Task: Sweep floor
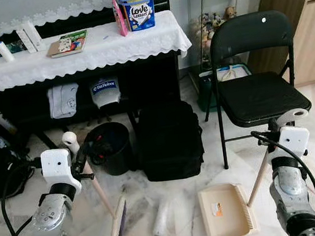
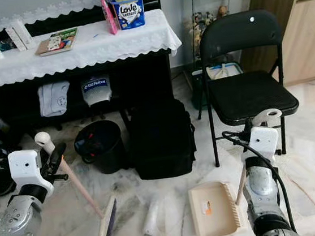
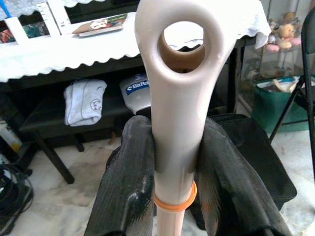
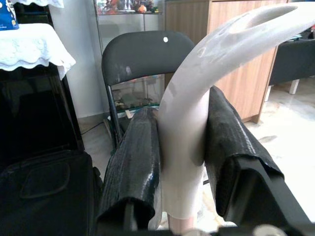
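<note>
Sweeping underway, I judge; left gripper point(image 3: 174, 162) fingers clench the broom point(image 1: 117, 225) handle, right gripper point(image 4: 182, 162) fingers clench the dustpan point(image 1: 225, 210) handle; next I'd brush that white scrap point(image 1: 160, 219) between them panward.

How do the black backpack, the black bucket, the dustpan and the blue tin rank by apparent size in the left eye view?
1. black backpack
2. dustpan and black bucket, too alike to rank
3. blue tin, though it stands farther away
</note>
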Available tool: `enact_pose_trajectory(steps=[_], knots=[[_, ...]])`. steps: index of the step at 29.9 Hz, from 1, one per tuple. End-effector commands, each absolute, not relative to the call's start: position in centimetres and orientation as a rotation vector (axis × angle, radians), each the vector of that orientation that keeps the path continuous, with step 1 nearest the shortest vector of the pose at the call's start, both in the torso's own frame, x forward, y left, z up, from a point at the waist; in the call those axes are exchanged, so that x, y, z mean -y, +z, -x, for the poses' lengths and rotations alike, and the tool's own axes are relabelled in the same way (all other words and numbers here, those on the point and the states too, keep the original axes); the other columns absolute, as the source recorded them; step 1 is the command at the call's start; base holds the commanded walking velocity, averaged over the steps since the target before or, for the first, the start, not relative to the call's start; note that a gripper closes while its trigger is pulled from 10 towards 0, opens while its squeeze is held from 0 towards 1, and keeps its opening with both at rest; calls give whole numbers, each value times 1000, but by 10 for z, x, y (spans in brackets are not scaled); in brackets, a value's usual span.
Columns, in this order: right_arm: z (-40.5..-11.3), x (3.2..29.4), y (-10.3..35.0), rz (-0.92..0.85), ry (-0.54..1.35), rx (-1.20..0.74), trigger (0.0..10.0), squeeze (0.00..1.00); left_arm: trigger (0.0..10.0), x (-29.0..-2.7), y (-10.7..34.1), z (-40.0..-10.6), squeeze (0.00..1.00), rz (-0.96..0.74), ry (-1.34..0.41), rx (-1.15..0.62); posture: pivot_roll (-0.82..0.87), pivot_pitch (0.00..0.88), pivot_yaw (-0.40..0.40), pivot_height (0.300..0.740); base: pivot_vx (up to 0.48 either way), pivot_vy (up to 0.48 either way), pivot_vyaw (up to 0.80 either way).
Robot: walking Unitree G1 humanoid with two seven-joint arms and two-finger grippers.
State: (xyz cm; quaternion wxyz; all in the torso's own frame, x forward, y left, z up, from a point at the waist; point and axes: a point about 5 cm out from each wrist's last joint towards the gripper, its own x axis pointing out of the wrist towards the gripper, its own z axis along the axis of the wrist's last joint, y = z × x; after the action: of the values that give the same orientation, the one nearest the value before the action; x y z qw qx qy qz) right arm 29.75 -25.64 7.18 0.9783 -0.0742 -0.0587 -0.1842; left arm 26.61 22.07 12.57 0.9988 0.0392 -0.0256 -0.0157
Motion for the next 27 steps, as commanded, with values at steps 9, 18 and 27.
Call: enact_pose_trajectory(steps=[9,18,27], knots=[[-286,260,65,184,-373,126,10000,0,10000,-233,153,-256,0,-77,1,75,136,126,179,740,0,0,0],[-280,257,56,189,-367,100,10000,0,10000,-243,142,-261,0,-41,70,26,135,166,168,740,0,0,0],[-291,263,79,247,-340,182,10000,0,10000,-239,133,-274,0,47,145,29,100,168,144,740,0,0,0]])
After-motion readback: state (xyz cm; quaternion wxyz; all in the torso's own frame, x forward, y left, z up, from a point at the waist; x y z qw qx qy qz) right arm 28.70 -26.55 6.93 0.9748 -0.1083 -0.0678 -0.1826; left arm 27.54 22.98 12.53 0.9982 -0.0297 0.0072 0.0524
